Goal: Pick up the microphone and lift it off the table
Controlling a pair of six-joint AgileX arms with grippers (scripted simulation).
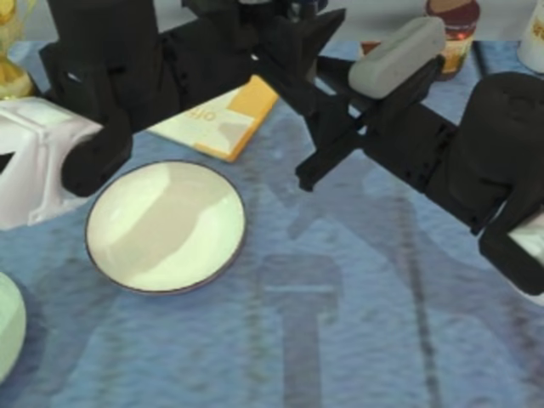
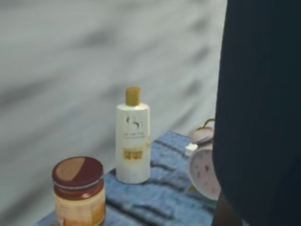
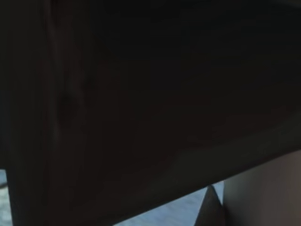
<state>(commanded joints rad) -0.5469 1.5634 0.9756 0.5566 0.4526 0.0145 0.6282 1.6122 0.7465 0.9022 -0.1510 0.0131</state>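
Note:
The microphone is up off the table (image 1: 365, 323), among the two black arms at the back centre. Its grey handle (image 1: 395, 55) slants toward the back right. The dark navy head (image 2: 263, 113) fills one side of the left wrist view, very close. My left gripper (image 1: 319, 64) reaches in from the back left, next to the head end. My right gripper (image 1: 336, 149) comes in from the right, under the handle. The right wrist view is mostly dark, with a grey surface, perhaps the handle (image 3: 265, 193), in one corner. I cannot see which gripper holds the microphone.
A white plate (image 1: 166, 225) lies left of centre, with a yellow-and-white booklet (image 1: 221, 115) behind it. At the back right stand a brown-lidded jar (image 1: 452, 34), a white bottle (image 2: 133, 141) and a pink alarm clock (image 2: 203, 165). A pale green dish (image 1: 7, 327) pokes in at the left edge.

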